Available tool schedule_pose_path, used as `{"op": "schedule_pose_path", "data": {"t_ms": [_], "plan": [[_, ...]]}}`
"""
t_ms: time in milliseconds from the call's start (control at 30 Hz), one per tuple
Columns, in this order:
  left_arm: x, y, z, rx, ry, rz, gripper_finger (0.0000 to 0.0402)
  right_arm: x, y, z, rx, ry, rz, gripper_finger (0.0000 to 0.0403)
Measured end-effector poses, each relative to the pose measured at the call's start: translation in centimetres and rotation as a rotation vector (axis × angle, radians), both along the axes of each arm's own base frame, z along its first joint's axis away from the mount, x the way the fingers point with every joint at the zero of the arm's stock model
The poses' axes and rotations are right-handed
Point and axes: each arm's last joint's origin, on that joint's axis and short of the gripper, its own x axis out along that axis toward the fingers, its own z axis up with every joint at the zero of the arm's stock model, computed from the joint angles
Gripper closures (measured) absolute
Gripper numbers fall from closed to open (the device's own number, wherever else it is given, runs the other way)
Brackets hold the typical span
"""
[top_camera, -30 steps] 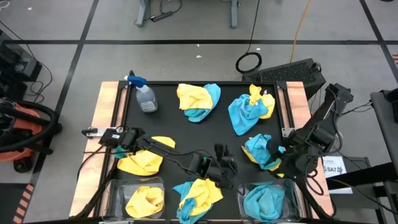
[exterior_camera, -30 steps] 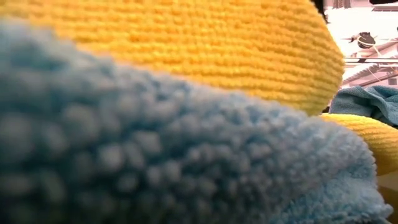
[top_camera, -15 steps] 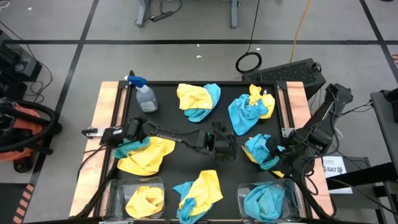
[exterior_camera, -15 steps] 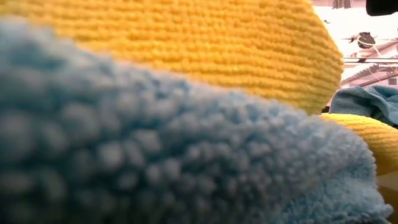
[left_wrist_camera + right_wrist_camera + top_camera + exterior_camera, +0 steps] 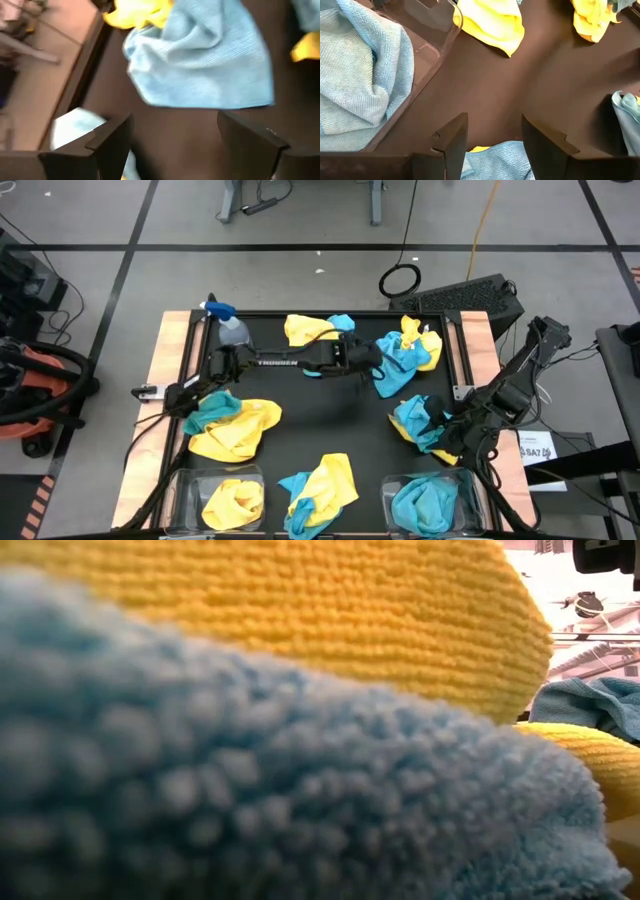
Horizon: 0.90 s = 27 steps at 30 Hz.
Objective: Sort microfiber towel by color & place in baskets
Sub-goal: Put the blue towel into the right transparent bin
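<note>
- Reaching across the far half of the black table [image 5: 300, 440], the left gripper [image 5: 372, 360] hovers at the turquoise-and-yellow heap [image 5: 400, 360] near the far right corner; its fingers [image 5: 112, 142] stand spread with nothing between them, which suits an approach to a turquoise cloth [image 5: 200, 60] lying just ahead of them.
- The right gripper [image 5: 452, 438] hovers well above the table at the right edge, just beside the mixed turquoise heap [image 5: 418, 420]. Its fingers [image 5: 451, 137] are parted over bare mat, a turquoise cloth edge [image 5: 495, 155] just below them, and I see nothing pinched.
- Two clear bins stand along the near edge, probably so each arm has a short drop: the left bin [image 5: 232, 502] holds a yellow cloth, the right bin [image 5: 428, 502] a turquoise one, so the colour rule seems set already.
- Between the bins lies an unsorted yellow-and-turquoise pair [image 5: 320, 490]; it also crowds the low camera, which shows little but fuzzy cloth.
- A large yellow cloth with a turquoise corner [image 5: 232, 425] lies near the left side, and a further mixed pile [image 5: 318, 330] lies partly under the left arm.
- The spray bottle [image 5: 232, 332] stands at the far left, apart from the work.
- Most cloths remain loose, so sorting looks early.
</note>
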Motion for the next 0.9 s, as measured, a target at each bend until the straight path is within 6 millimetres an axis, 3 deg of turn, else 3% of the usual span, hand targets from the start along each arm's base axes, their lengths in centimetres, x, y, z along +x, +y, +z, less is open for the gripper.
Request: {"op": "schedule_pose_path", "data": {"t_ms": [233, 400, 600, 900], "plan": [[1.3, 1.8, 1.3, -0.311, -0.259, -0.176, 0.0107, 0.0, 0.0, 0.0, 0.021, 0.009, -0.02, 0.0227], [1.8, 0.4, 2.1, -0.332, -0.328, -0.224, 0.0107, 0.0, 0.0, 0.0, 0.038, 0.014, -0.038, 0.0227], [1.2, -2.9, 3.3, -0.285, -0.28, -0.321, 0.0107, 0.0, 0.1, 0.0, 0.062, 0.012, -0.054, 0.0227], [-1.0, -11.4, 4.9, -0.215, -0.153, -0.525, 0.0107, 0.3, 0.6, 0.3, 0.145, 0.001, -0.047, 0.0227]]}}
